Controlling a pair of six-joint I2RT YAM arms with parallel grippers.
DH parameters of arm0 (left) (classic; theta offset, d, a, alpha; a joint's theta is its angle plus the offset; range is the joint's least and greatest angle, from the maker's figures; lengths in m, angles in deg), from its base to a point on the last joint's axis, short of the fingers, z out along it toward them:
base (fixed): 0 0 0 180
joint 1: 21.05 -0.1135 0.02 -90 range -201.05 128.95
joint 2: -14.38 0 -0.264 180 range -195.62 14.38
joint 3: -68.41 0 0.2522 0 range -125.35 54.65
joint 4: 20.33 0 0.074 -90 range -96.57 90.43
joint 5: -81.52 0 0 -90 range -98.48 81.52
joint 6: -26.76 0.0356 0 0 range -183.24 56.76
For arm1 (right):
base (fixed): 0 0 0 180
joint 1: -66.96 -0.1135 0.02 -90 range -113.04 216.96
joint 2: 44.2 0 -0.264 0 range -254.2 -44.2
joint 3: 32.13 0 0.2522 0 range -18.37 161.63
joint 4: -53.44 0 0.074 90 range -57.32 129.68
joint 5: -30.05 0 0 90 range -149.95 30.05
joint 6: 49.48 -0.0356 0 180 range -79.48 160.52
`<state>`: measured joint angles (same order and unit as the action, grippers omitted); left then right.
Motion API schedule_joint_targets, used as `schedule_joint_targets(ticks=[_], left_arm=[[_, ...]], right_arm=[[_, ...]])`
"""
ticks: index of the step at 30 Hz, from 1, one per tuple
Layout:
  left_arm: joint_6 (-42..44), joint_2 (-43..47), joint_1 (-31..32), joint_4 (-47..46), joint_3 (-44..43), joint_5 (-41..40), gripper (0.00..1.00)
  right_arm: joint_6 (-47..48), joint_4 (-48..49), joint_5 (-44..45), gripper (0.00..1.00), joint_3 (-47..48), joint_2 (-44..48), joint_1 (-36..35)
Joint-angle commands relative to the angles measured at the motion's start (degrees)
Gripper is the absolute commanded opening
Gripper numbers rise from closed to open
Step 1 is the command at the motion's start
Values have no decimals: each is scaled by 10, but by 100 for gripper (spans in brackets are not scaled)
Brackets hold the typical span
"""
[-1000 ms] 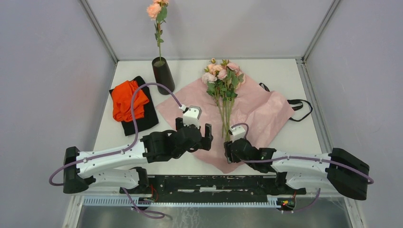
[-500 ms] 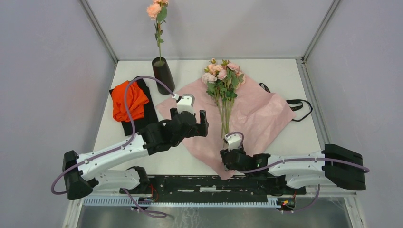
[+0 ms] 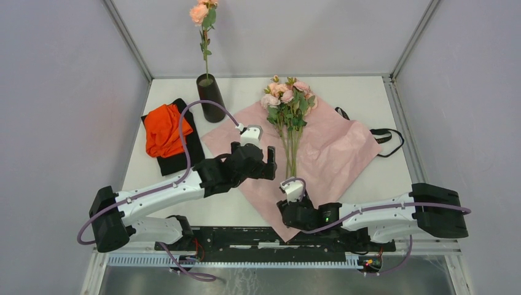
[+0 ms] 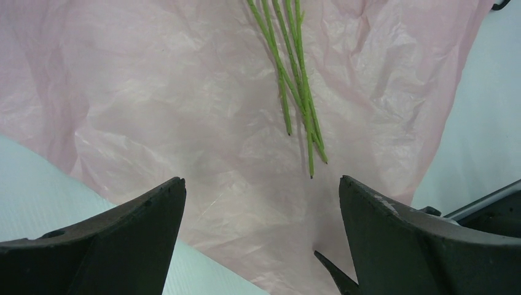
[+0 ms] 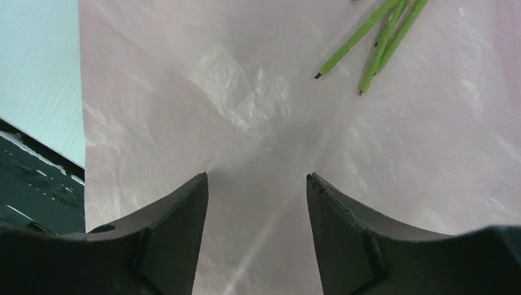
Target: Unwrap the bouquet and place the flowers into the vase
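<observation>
While the paper is lying open: the paper (image 3: 335,147) is spreading flat on the table (image 3: 393,178) and the ribbon (image 3: 384,136) is trailing loose off its right edge, so I am judging the unwrapping done.
Flowers: the flowers (image 3: 287,104) are lying on the paper, blooms toward the far side, and I am not holding any of them.
Vase: the vase (image 3: 211,98) is standing upright at the far left, just off the paper's corner, with one rose (image 3: 199,12) standing in it.
Left gripper: my left gripper (image 4: 261,181) is hovering over the paper with its jaws spread as wide as they go, holding nothing.
Right gripper: my right gripper (image 5: 257,176) is sitting low over the paper's near corner, jaws partly apart with nothing between them. I cannot tell whether the tips are touching the paper.
Stems: the stems (image 4: 295,92) are running near to far, cut ends pointing back toward me, lying ahead of the left gripper and a little to its right.
Axis against jaws: the left jaws are standing across that long axis, so closing on the stems is looking possible without a wrist turn.
Nearer arm: both are sitting near the cut ends, the right one just short of them. I am judging the left better placed, since the vase is standing on its side.
</observation>
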<state>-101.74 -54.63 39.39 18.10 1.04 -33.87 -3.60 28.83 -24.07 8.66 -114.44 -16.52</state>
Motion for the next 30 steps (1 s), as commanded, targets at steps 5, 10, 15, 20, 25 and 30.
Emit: schedule_joint_targets(ticks=[5,10,15,20,25,30], left_arm=[[24,-24,-33,-59,10,26,100],[-11,-55,-93,-99,35,53,100],[-41,-62,-123,-129,48,60,100],[-43,-76,-140,-148,31,92,100],[-54,-112,-166,-185,17,127,97],[-82,-151,-202,-244,25,177,96]], right_arm=[[-2,-27,106,65,18,76,3],[95,-16,109,65,62,114,119],[167,35,116,62,101,100,249],[227,46,14,53,204,4,358],[260,33,-73,37,316,-124,398],[278,16,-112,35,396,-215,400]])
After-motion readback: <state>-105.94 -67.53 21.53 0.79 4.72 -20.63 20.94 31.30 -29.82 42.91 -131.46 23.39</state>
